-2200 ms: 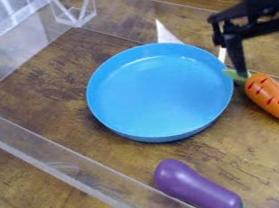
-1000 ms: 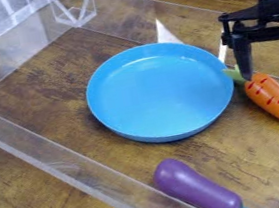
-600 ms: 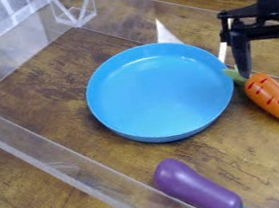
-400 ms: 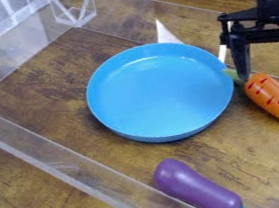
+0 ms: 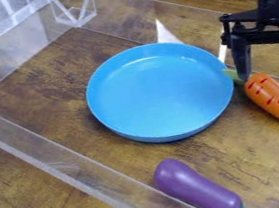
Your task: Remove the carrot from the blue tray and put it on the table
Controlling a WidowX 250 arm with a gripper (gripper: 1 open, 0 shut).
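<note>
The orange carrot (image 5: 273,98) with dark stripes and a green stem lies on the wood-grain table (image 5: 56,75), just right of the blue tray (image 5: 159,89), whose dish is empty. My gripper (image 5: 269,61) hangs above and just behind the carrot, pointing down. Its black fingers (image 5: 232,54) stand wide apart with nothing between them, and they do not touch the carrot.
A purple eggplant toy (image 5: 197,189) lies near the front edge, below the tray. Clear plastic walls (image 5: 44,158) border the table at the left and front. A small white card (image 5: 163,32) stands behind the tray.
The gripper has drifted slightly to the right. Carrot, tray and eggplant have not moved.
</note>
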